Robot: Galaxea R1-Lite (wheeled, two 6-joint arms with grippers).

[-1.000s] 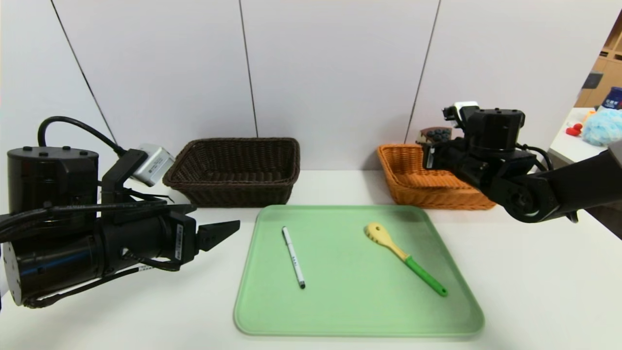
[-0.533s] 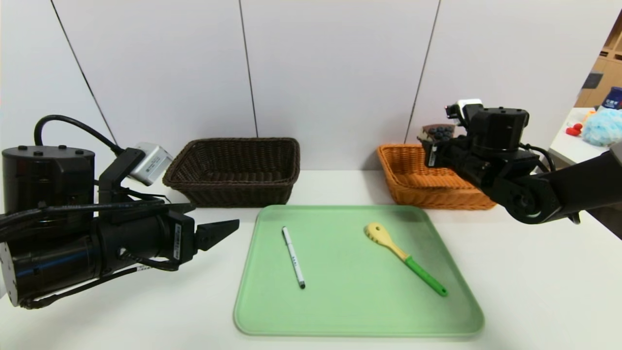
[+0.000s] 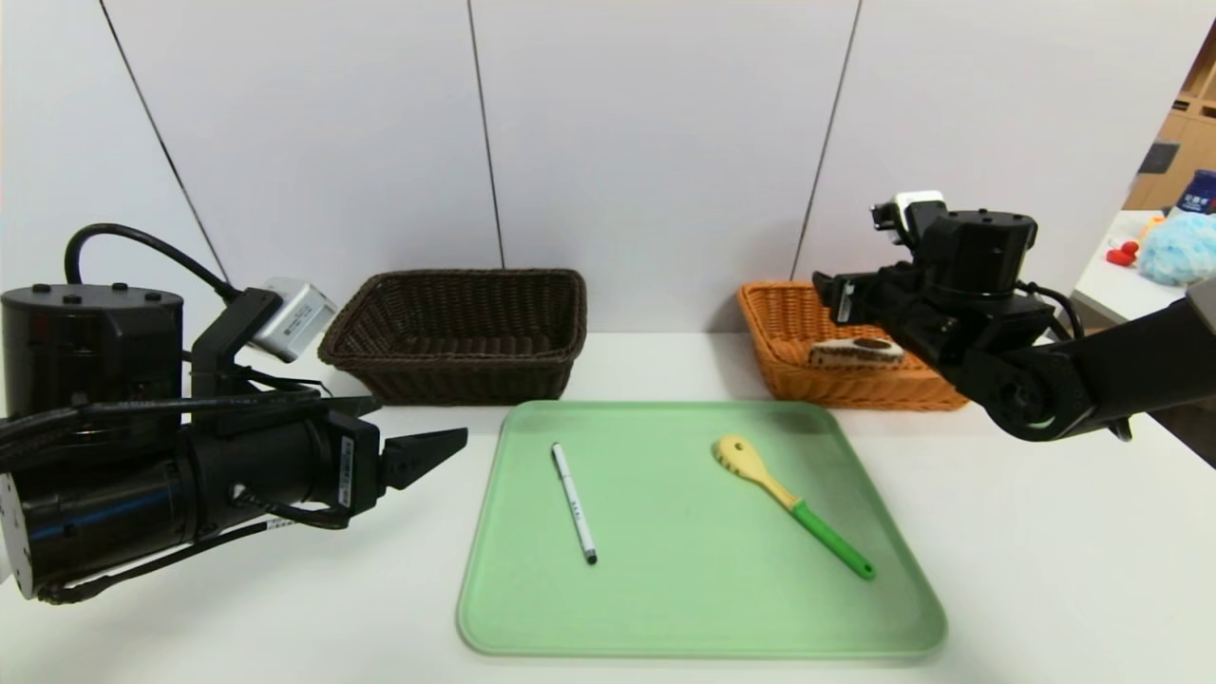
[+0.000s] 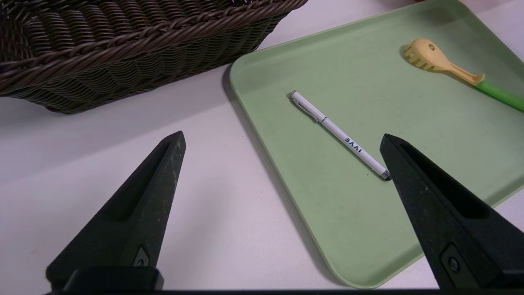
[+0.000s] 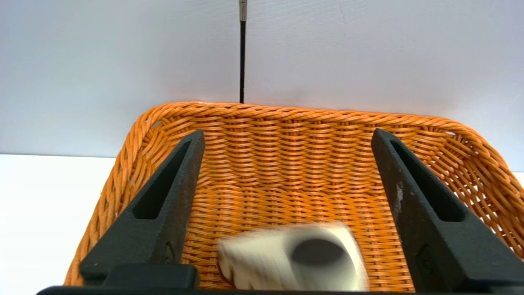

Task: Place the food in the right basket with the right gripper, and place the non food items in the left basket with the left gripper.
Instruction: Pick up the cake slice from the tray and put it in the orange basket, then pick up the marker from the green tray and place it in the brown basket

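The cake wedge (image 3: 855, 351) lies inside the orange basket (image 3: 793, 366), cream side up and blurred in the right wrist view (image 5: 292, 262). My right gripper (image 3: 836, 296) hovers open above that basket (image 5: 311, 172), holding nothing. The white pen (image 3: 574, 502) and the yellow slotted spoon with green handle (image 3: 788, 503) lie on the green tray (image 3: 703, 608). My left gripper (image 3: 442, 451) stands open over the table left of the tray; the pen (image 4: 339, 134) lies ahead of its fingers (image 4: 159, 180). The dark brown basket (image 3: 456, 332) sits behind it.
A white wall runs close behind both baskets. A side counter with a blue fluffy thing (image 3: 1178, 245) and a red object stands at the far right. Bare white table lies to the left of the tray and along the front.
The right gripper opened and let go of the cake, which dropped from between its fingers into the orange basket. The left arm shifted only slightly.
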